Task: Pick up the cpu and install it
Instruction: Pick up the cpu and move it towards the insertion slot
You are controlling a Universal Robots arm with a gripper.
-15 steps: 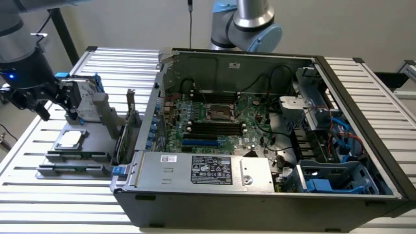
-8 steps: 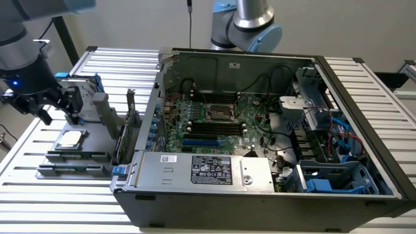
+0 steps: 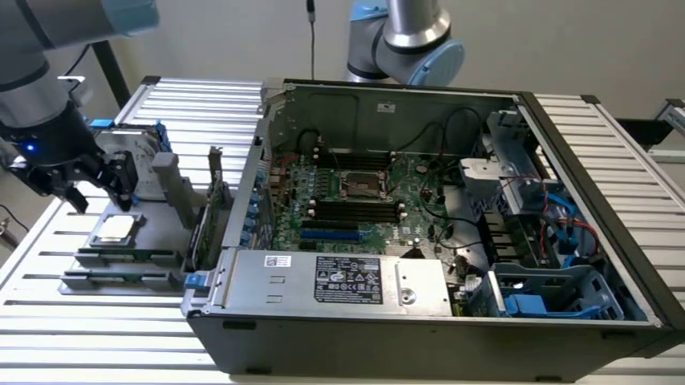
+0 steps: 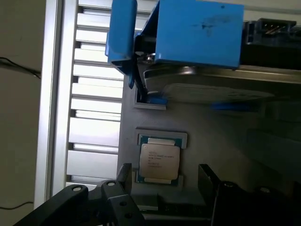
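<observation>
The cpu (image 3: 115, 228) is a small square chip with a silver top, lying flat in a recess of the grey parts holder (image 3: 160, 220) outside the computer case, at the exterior view's left. My gripper (image 3: 102, 199) hangs just above it, open, with nothing between its dark fingers. In the wrist view the cpu (image 4: 159, 161) lies between the two fingertips (image 4: 123, 173), and the gripper (image 4: 164, 178) stays apart from it. The cpu socket (image 3: 367, 186) sits in the middle of the motherboard (image 3: 418, 204) inside the open case.
A silver hard drive with blue rails (image 3: 134, 140) stands just behind the cpu, also seen as the hard drive (image 4: 207, 89). Two dark memory sticks (image 3: 123, 258) lie in front of the cpu. The case wall (image 3: 230, 200) rises between holder and motherboard. A second arm (image 3: 412, 36) stands behind the case.
</observation>
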